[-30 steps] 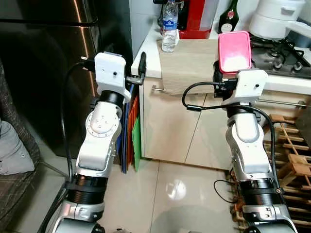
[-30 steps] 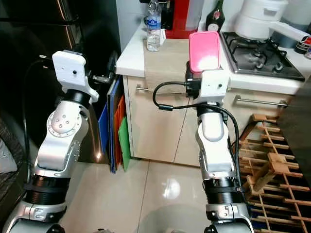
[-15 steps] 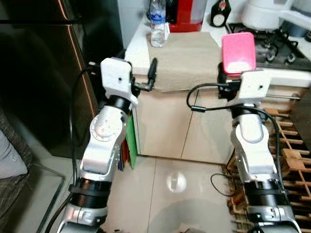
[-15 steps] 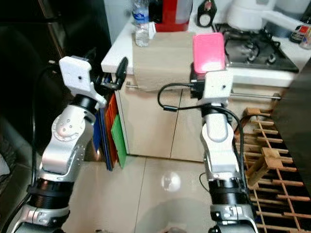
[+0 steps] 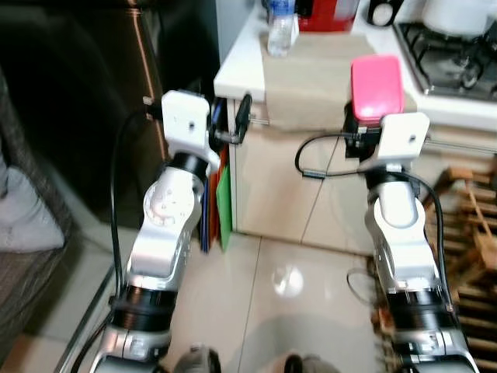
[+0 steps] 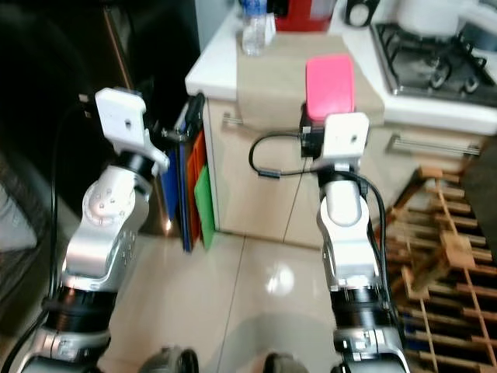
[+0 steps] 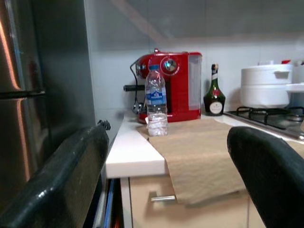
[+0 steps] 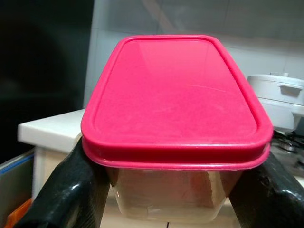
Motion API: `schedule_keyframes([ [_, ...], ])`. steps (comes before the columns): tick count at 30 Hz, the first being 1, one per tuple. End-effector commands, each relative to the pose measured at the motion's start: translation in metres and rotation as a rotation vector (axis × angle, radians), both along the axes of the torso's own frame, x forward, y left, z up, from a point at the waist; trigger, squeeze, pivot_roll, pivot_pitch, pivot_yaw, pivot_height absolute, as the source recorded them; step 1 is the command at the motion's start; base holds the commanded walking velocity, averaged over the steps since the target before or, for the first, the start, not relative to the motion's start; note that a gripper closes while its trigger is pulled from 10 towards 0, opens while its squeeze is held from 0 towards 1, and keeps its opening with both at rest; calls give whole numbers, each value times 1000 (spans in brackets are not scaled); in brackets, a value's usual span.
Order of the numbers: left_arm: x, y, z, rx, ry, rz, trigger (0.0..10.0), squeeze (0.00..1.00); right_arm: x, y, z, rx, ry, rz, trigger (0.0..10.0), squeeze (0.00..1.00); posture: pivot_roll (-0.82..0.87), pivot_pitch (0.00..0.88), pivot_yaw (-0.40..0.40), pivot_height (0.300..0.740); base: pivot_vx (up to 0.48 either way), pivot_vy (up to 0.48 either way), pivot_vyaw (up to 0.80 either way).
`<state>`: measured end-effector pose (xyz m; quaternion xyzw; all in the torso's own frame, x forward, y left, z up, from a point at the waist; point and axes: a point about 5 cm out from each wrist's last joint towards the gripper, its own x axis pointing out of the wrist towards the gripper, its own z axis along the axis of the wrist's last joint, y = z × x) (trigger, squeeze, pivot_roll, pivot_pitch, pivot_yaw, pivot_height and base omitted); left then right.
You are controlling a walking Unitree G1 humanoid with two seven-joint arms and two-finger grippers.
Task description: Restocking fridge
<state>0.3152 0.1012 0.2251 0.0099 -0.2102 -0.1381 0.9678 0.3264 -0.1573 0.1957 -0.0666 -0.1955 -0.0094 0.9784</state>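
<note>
One lidded box [image 8: 173,118], clear-walled with a pink lid, is held tilted in front of the worktop [image 5: 241,66], clamped between the two black fingers [image 8: 61,197] of the right gripper [image 8: 173,190], which press on its side walls just under the lid rim. The box looks like stiff, smooth plastic and fairly light; what is inside cannot be made out. Smooth walls may slip, so a hold low on the sides under the rim seems safest, with the box kept level. The left gripper [image 7: 166,180] hangs beside the worktop's corner with its fingers spread apart, holding nothing. On the worktop stand one water bottle [image 7: 156,100], one red machine [image 7: 173,85], one dark bottle [image 7: 214,92] and one white pot [image 7: 266,86]. The dark fridge [image 5: 85,101] stands just beside the worktop.
</note>
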Motion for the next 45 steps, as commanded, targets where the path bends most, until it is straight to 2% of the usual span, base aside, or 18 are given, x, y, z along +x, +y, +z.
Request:
schedule_keyframes([
  [1, 0, -1, 4, -5, -15, -11, 10000, 0, -1, -1, 3, 3, -14, -1, 0, 0, -109, 0, 18, 740, 0, 0, 0],
  [2, -2, -3, 5, -18, -23, -44, 10000, 0, -1, -2, 3, 4, -12, -2, 0, 0, -111, 0, 20, 740, 0, 0, 0],
  [6, -2, -4, 5, -10, -24, -62, 10000, 0, -2, -2, 3, 3, -11, -3, 0, 0, -113, 0, 22, 740, 0, -65, 0],
  [45, -8, -14, 5, -26, -29, -161, 10000, 0, -5, -4, -2, -10, 7, -4, 0, 0, -125, 0, 25, 740, 0, -475, 0],
])
